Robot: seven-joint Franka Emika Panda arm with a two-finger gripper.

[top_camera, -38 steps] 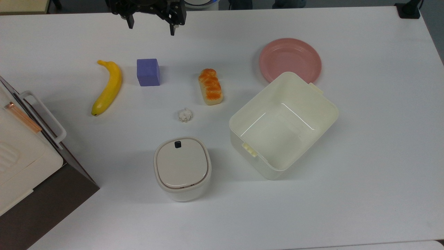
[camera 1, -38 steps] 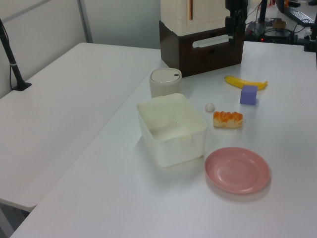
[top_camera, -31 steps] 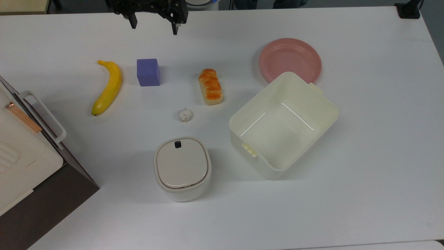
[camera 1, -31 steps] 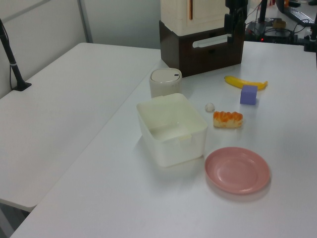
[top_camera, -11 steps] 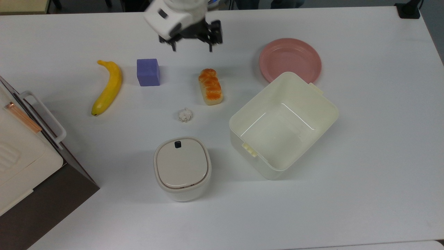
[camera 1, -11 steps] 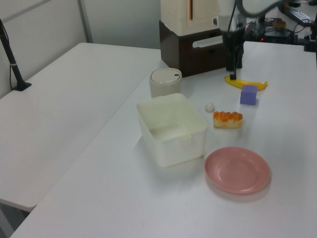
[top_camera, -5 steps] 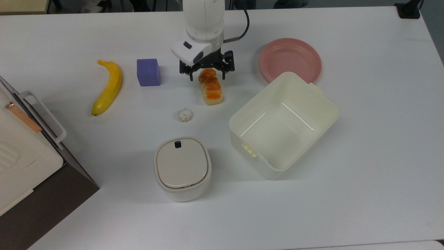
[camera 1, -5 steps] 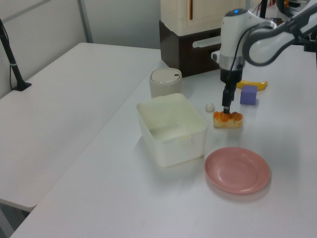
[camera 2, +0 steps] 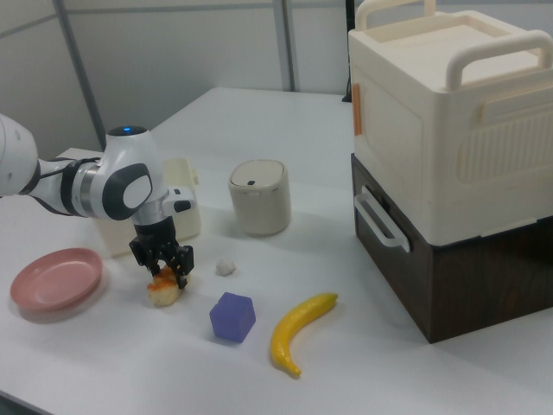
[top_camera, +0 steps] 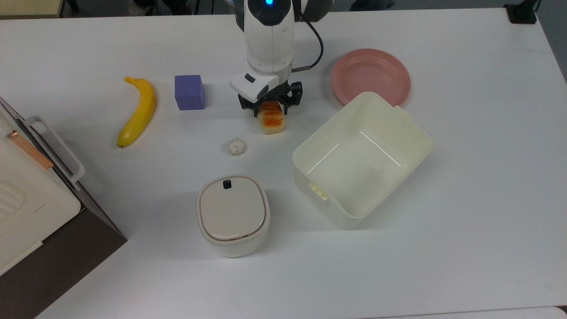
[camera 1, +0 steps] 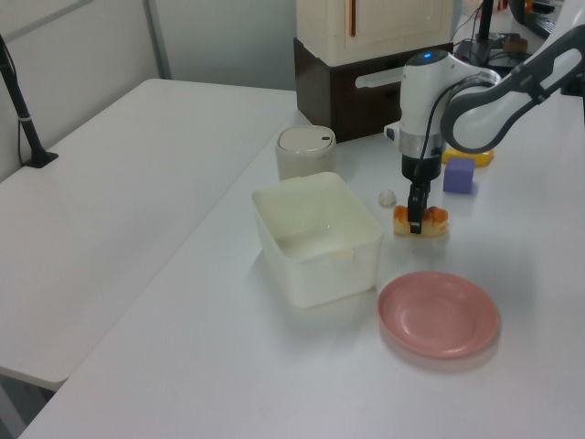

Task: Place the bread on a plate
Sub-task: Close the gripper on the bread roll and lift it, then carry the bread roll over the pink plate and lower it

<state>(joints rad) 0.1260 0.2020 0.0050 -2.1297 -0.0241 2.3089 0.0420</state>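
The bread (top_camera: pixel 271 123), a small loaf with an orange-brown braided top, lies on the white table near the middle of the top view. My gripper (top_camera: pixel 270 109) is lowered over the loaf's middle, open, with one finger on each side of it. From the side the bread (camera 1: pixel 435 219) sticks out to the left view's right of the gripper (camera 1: pixel 415 219). In the right view the gripper (camera 2: pixel 164 266) stands just above the bread (camera 2: pixel 162 292). The pink plate (top_camera: pixel 370 75) sits empty to the top view's right of the loaf, and also shows as the plate (camera 1: pixel 439 314) and the plate (camera 2: pixel 54 278).
A cream square tub (top_camera: pixel 345 219) stands open just below the plate in the top view. A purple cube (top_camera: pixel 189 91) and a banana (top_camera: pixel 139 110) lie to the top view's left of the gripper. A crumpled white ball (top_camera: pixel 236 146), a lidded canister (top_camera: pixel 232 212) and a cabinet (top_camera: pixel 26 195) are nearer.
My arm has come from the table's far edge toward the bread and dropped down over it. The fingers now straddle the loaf's middle. The bread has not moved.
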